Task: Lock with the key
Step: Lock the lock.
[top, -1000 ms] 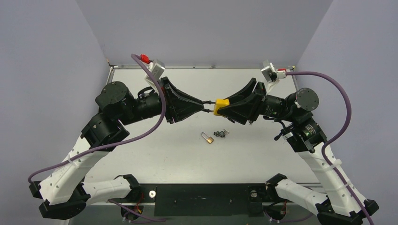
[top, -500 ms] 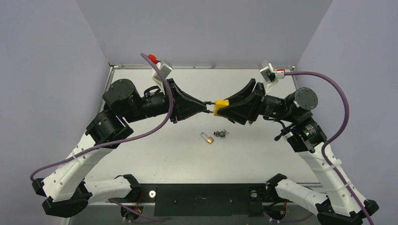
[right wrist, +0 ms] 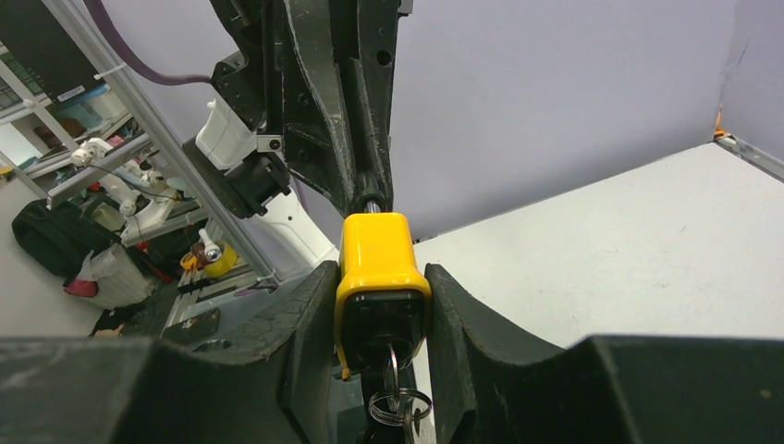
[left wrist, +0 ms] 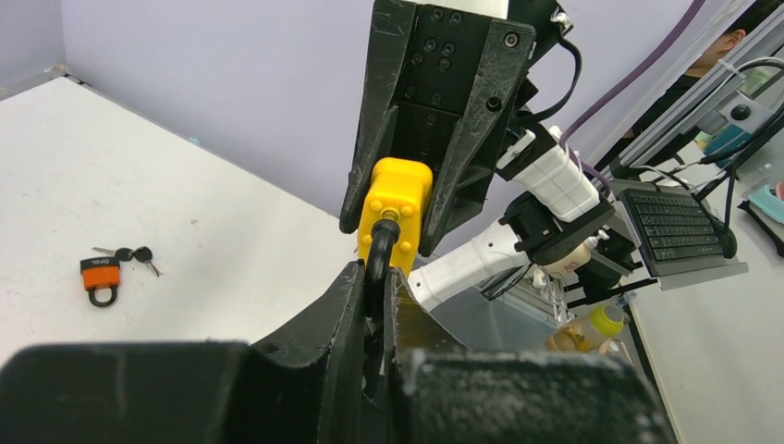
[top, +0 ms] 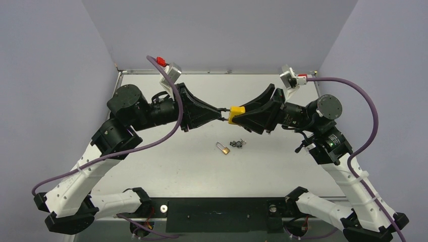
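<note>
A yellow padlock (top: 235, 114) is held in the air between both arms above the table's middle. My right gripper (top: 241, 115) is shut on the yellow body (right wrist: 381, 268); a key on a ring (right wrist: 393, 388) sits in its keyhole. My left gripper (top: 220, 113) is shut on the padlock's black shackle (left wrist: 377, 259), which runs into the yellow body (left wrist: 396, 199). A small orange padlock (top: 225, 149) lies on the table below, with loose black-headed keys (top: 237, 143) beside it; both also show in the left wrist view, the padlock (left wrist: 101, 275) and the keys (left wrist: 132, 255).
The white table (top: 166, 161) is walled by grey panels on three sides. Purple cables (top: 166, 128) loop from each wrist. A black bar (top: 217, 209) runs along the near edge between the arm bases.
The left arm shifted slightly right, then eased back a little. The yellow padlock stays gripped between both grippers, in nearly the same place.
</note>
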You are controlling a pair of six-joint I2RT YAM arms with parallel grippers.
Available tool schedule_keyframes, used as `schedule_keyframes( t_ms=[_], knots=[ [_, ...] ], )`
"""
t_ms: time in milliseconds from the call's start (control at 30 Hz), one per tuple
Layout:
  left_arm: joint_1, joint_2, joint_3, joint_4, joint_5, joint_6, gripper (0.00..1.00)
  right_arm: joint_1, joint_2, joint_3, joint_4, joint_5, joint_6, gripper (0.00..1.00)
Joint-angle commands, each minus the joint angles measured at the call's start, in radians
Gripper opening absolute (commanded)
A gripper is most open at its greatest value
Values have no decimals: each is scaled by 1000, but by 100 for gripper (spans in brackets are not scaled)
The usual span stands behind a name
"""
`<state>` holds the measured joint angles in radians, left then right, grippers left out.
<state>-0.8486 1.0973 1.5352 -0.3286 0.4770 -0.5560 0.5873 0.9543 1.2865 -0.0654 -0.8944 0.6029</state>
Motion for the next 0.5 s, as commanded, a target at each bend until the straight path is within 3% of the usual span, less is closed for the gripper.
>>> schedule_keyframes(
  t_ms=[0,467],
  knots=[
    [-32,31,-14,91,40,-18,0,60,40,52,95,62,9,0],
    [-93,49,-31,44,-20,32,0,71,93,82,198,82,101,0]
  ],
)
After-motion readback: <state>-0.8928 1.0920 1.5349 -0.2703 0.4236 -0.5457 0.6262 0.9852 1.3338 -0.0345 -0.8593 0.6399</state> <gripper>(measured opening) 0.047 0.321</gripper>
